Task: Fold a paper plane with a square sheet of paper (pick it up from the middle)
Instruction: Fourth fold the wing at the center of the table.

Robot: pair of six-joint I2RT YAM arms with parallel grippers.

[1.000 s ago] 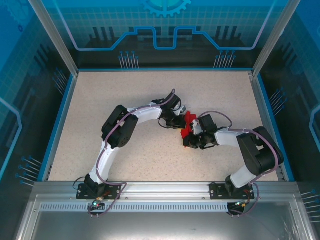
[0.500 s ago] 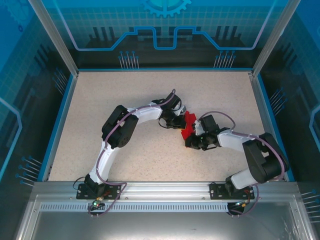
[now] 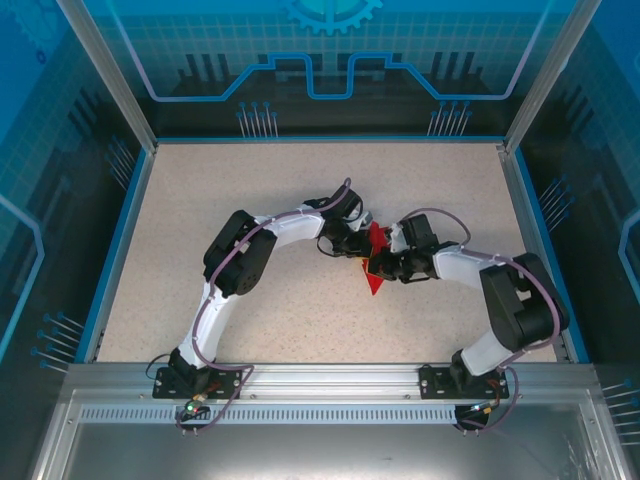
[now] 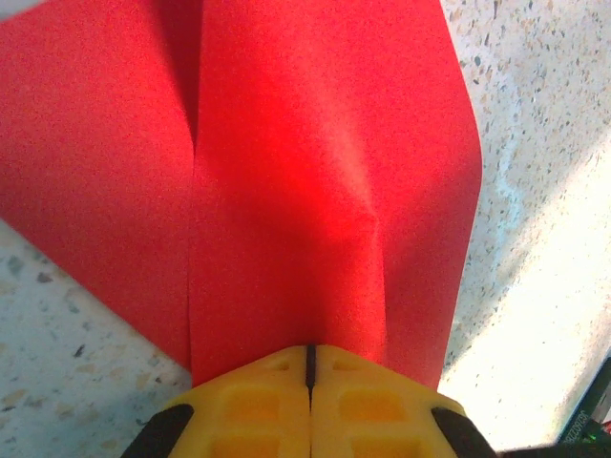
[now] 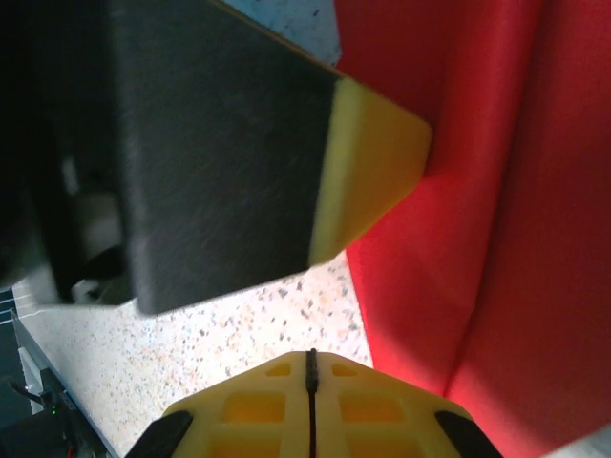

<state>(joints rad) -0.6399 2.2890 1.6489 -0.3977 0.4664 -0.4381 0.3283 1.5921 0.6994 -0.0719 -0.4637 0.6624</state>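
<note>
From my station I saw the red paper sheet point(image 3: 374, 276) near the middle of the speckled tabletop point(image 3: 250, 200), caught between the two claws. The left claw point(image 3: 359, 244) was at its far-left side and the right claw point(image 3: 386, 264) at its right, while its pointed lower end hung free toward the arm bases. On the left wrist feed the sheet point(image 4: 315, 191) spread out directly ahead of the left claw point(image 4: 310, 377). It was no longer flat: a raised fold ran lengthwise down its middle, straight into the yellow fingertips. Those fingertips were pressed together with only a thin dark seam between them, clamped on the near edge of that fold. On the right wrist feed the sheet point(image 5: 506, 191) stood to the right of the right claw point(image 5: 310, 386), with a crease running down it. One yellow pad point(image 5: 372, 172) of the left claw touched its left edge from the upper left. The right claw's fingertips were likewise closed tight, just beside the paper's lower edge, and I could not tell whether any paper was pinched between them. A dark part point(image 4: 584, 431) in the corner of the left wrist feed bore small lettering too blurred to read.
</note>
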